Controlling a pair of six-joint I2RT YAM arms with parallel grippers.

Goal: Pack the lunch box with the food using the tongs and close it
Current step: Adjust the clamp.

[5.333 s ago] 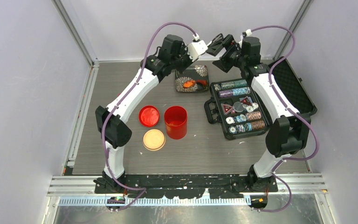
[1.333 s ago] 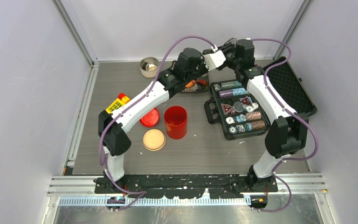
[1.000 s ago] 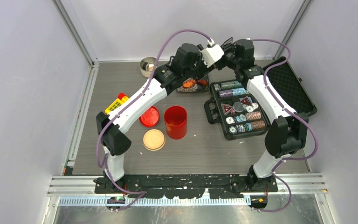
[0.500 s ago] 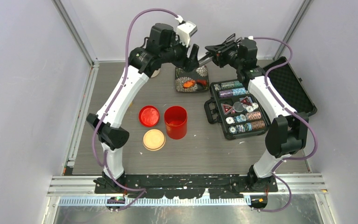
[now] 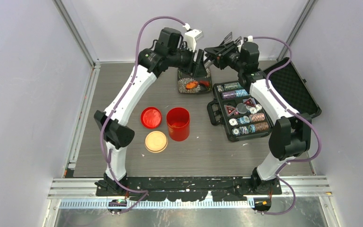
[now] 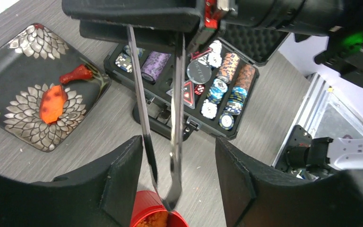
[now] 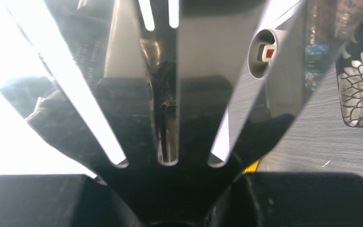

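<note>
Both arms reach to the far side of the counter (image 5: pixel 208 151) and meet in the air above the plate. The right gripper (image 5: pixel 213 51) is clamped on the silver tongs (image 6: pixel 142 109), holding them out lengthwise toward the other arm. This looks like a hand-over, set up so the tool can be taken at a usable spot. The left gripper (image 6: pixel 177 146) is parted, one finger on each side of the tongs' two slim arms with a gap on both sides, so it grips nothing yet. The two arms draw together toward its palm; I cannot tell which end is the joined one. The food is two orange-red pieces (image 6: pixel 53 101) on the black floral plate (image 6: pixel 9 66), just beside the open poker-chip case (image 5: pixel 246 111) and under the hand-over, so the reach will be short. The red canister (image 5: pixel 178 125) stands uncapped mid-counter, its red lid (image 5: pixel 151 117) and a beige disc lid (image 5: pixel 156 141) lying flat beside it to leave the mouth free. The cream tub is visible in the right wrist view. Judgement: the left gripper must close squarely before the right lets go, or the tongs could drop.
</note>
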